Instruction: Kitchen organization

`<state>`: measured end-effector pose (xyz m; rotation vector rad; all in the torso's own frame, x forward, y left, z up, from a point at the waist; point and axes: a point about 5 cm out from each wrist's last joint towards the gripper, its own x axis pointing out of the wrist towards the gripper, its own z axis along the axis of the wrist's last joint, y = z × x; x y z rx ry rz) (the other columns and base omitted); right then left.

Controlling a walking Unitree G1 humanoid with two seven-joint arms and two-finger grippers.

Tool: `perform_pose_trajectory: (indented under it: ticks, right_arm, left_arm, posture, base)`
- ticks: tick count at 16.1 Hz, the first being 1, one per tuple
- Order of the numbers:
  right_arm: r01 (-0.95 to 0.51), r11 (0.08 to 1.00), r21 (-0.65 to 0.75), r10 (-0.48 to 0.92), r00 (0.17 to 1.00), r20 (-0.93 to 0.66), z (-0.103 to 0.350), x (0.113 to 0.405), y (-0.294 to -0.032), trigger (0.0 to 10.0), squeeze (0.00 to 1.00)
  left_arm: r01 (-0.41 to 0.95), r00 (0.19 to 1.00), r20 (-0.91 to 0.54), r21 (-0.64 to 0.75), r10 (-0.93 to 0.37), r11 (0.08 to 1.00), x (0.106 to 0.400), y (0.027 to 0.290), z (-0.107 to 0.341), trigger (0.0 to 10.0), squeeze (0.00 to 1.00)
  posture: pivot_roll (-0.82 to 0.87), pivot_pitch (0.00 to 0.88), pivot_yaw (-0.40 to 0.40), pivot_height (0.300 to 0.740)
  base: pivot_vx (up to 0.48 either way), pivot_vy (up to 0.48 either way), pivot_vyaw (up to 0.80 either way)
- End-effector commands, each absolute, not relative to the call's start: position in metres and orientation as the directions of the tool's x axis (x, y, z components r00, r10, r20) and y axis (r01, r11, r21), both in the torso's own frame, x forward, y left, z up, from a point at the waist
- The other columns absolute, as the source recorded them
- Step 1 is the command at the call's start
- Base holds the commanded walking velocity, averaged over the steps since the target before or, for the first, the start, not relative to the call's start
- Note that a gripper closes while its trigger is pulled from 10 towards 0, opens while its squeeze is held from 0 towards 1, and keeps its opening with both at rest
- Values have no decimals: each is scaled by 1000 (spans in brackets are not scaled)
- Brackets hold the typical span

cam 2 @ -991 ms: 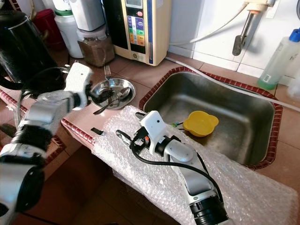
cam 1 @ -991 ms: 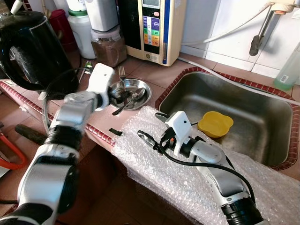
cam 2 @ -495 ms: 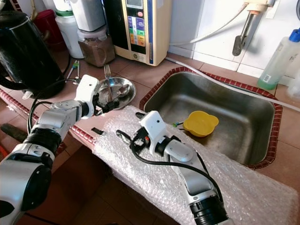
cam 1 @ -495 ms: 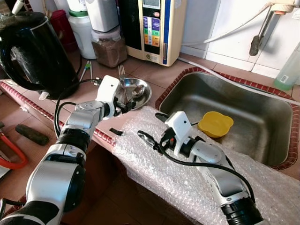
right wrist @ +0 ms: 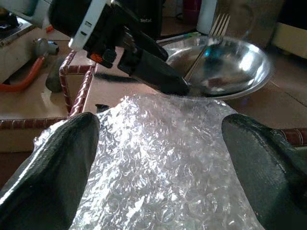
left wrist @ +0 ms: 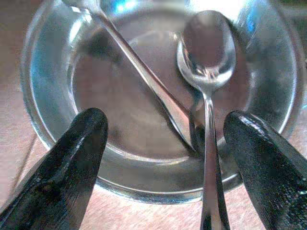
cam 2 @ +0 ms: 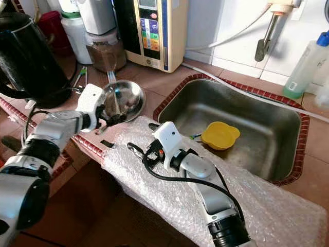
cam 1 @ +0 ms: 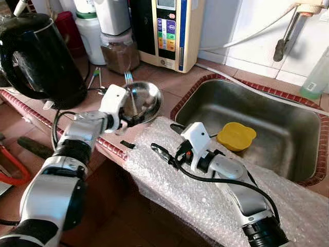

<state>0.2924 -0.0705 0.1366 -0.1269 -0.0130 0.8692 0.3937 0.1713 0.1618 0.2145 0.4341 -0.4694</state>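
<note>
**The little steel bowl is being tipped up**

The steel bowl (cam 1: 138,101) sits on the tabletop (cam 1: 169,77), just beside the sink (cam 1: 247,123) and touching the edge of the bubble wrap (cam 1: 185,190). A fork (cam 1: 131,92) and a spoon (left wrist: 207,72) lie inside it. The bowl is tilted, with its open side turned toward the robot.

The left gripper (cam 1: 127,117) is at the near rim of the bowl. In the left wrist view its jaws are seen spread wide, one on each side of the spoon's handle, and nothing is pinched between them.

The right gripper (cam 1: 167,141) rests over the bubble wrap near the sink. Its jaws are spread too, and nothing is held.

The step in hand looks like picking up the bowl. Next, the rim probably needs to be pinched firmly. The bowl should be kept level, or the fork and spoon may slide out.
</note>
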Motion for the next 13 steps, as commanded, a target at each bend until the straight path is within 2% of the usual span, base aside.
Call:
perform_pose_trajectory:
  ticks: [1, 8, 13]
  right_arm:
    - [-758, 640, -126, 761, 648, -28, 139, 294, -70, 10000, 0]
    - [-755, 641, -137, 759, 650, -31, 140, 296, -71, 10000, 0]
    - [-757, 638, -143, 761, 647, -34, 140, 296, -69, 10000, 0]
  left_arm:
    - [479, 791, -485, 110, -374, 871, 390, 180, 158, 10000, 0]
    - [526, 768, -492, 118, -410, 842, 386, 189, 168, 10000, 0]
    - [499, 814, -431, 179, -388, 848, 394, 183, 180, 10000, 0]
  posture:
    - [-55, 24, 89, 740]
    - [-49, 32, 90, 740]
    - [-58, 34, 82, 740]
  base:
    - [0, 0, 0]
    - [0, 0, 0]
    - [0, 0, 0]
